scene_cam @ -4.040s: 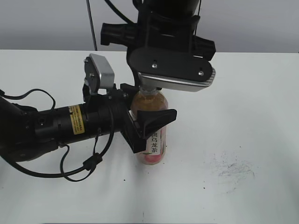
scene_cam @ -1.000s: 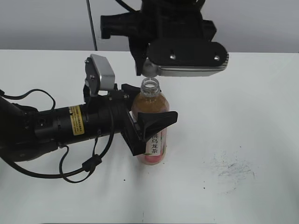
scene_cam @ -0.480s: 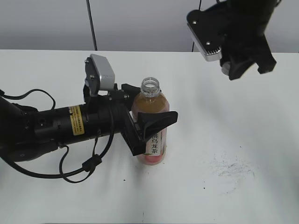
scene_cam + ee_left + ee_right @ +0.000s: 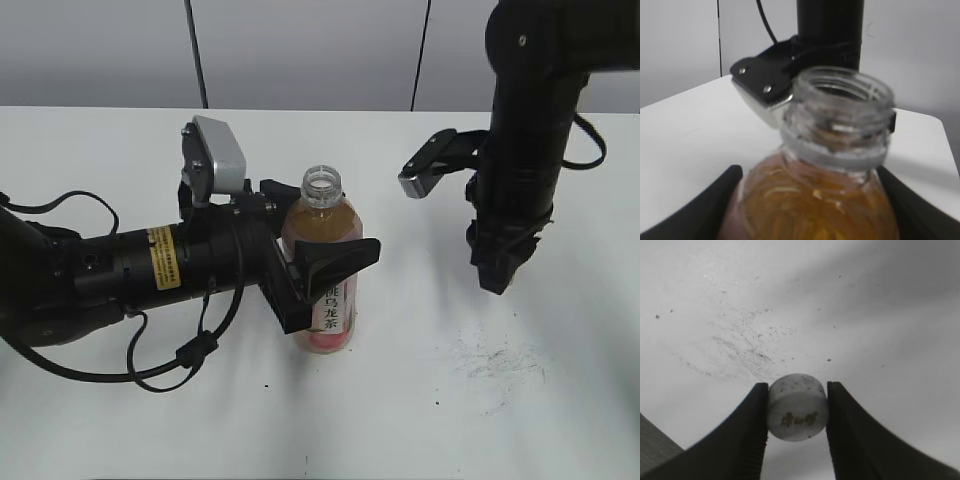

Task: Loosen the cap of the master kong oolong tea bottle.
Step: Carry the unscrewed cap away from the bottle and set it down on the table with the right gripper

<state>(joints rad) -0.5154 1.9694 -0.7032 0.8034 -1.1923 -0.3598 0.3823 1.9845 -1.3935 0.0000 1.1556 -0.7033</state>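
the master kong oolong tea bottle (image 4: 322,262) stands upright on the white counter (image 4: 120,420), a little left of the middle of the exterior view, its neck bare and open at the top. the left gripper (image 4: 318,270) reaches in from the left of the frame and is clamped around the bottle's body, one black finger across the front just above the pink label. in the left wrist view the threaded mouth (image 4: 842,107) fills the centre, with amber tea below and dark fingers (image 4: 700,210) at both lower corners. the cap (image 4: 797,406) is off the bottle: the right wrist view shows it pinched between the two fingers of the right gripper (image 4: 797,412), its small logo facing the camera. in the exterior view that gripper (image 4: 497,272) points down at the right of the frame, well apart from the bottle, above a smudged grey patch (image 4: 495,362) on the counter.
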